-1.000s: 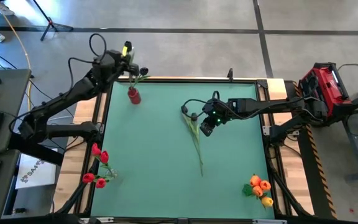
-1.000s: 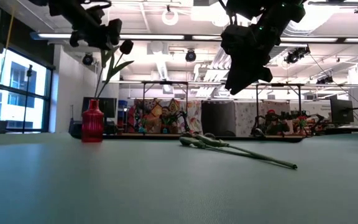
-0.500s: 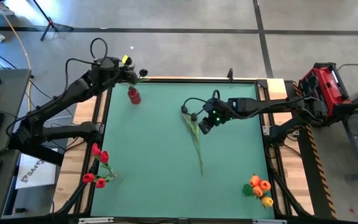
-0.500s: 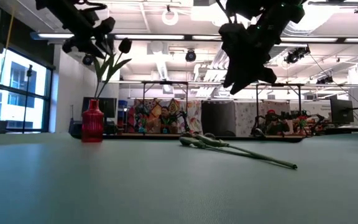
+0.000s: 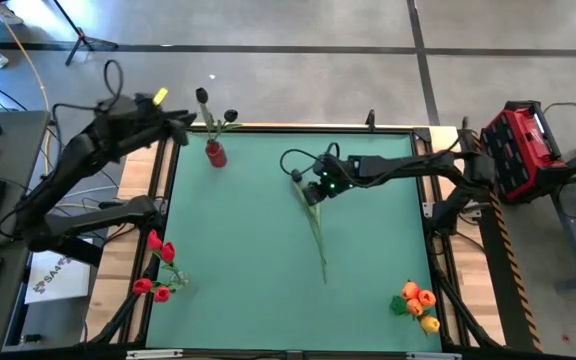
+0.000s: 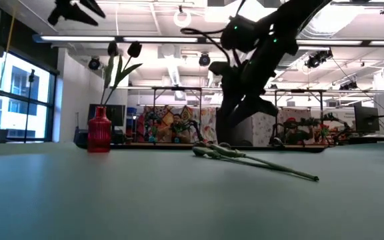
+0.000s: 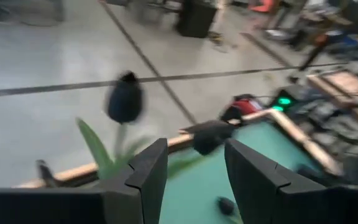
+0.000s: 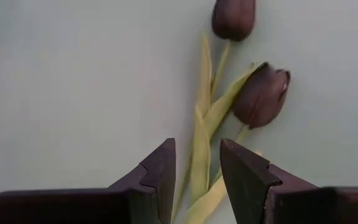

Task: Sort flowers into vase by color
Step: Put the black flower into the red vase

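Green felt covers the tabletop (image 5: 248, 250), and behind it the low view shows a bright workshop hall with ceiling lamps. Taking the high view as a clock face, the red vase (image 5: 215, 153) stands at about 11 o'clock near the far edge, with two black tulips (image 5: 230, 117) in it. Two more black tulips (image 8: 253, 93) lie flat near the middle, heads toward 12 o'clock and stems (image 5: 318, 240) running toward 6. A bunch of red flowers (image 5: 158, 265) is at 8 o'clock beside the edge, and an orange bunch (image 5: 418, 303) at 5 o'clock.

The left end effector (image 7: 194, 168) is off the tabletop at 10 o'clock, beside the vase; its fingers stand apart and hold nothing. The right end effector (image 8: 196, 168) hangs low over the lying tulips, half open and empty, with the stems and a leaf between its fingers.

I judge that the step in hand is to pick up one lying black tulip. To do it well, the right end effector should go straight down and close on a single stem, below the head and not on the soft leaf. The two stems lie very close, so both may be caught together. A grip near the head would make the later insertion into the narrow vase neck easier.
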Controlling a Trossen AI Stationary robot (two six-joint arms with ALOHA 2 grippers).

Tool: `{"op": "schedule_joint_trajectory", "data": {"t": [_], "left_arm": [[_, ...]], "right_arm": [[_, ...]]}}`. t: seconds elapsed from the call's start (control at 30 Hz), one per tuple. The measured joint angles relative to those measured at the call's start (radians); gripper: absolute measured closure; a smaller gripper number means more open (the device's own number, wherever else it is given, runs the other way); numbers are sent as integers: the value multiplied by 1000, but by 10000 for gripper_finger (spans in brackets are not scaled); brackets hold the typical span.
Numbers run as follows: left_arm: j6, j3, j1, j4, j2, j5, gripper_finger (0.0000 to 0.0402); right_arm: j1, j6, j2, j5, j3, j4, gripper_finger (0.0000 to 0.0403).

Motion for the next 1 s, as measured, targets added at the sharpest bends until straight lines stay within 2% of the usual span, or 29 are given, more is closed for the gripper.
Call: {"op": "schedule_joint_trajectory", "data": {"t": [0.17,0.3,0.47,0.67,1.0], "left_arm": [[-73,-2,-79,-116,-112,-7,268],[-114,-76,-146,-184,-178,-60,279],[-197,-204,-219,-135,-235,-13,280],[-236,-261,-291,-130,-258,-7,280],[-163,-266,-318,-161,-218,-36,280]], "right_arm": [[-42,2,32,21,15,-40,289],[-44,11,55,22,15,-34,289],[-37,4,113,-12,15,-4,289],[-24,29,147,11,15,11,290],[-71,-13,187,-9,15,62,359]]}}
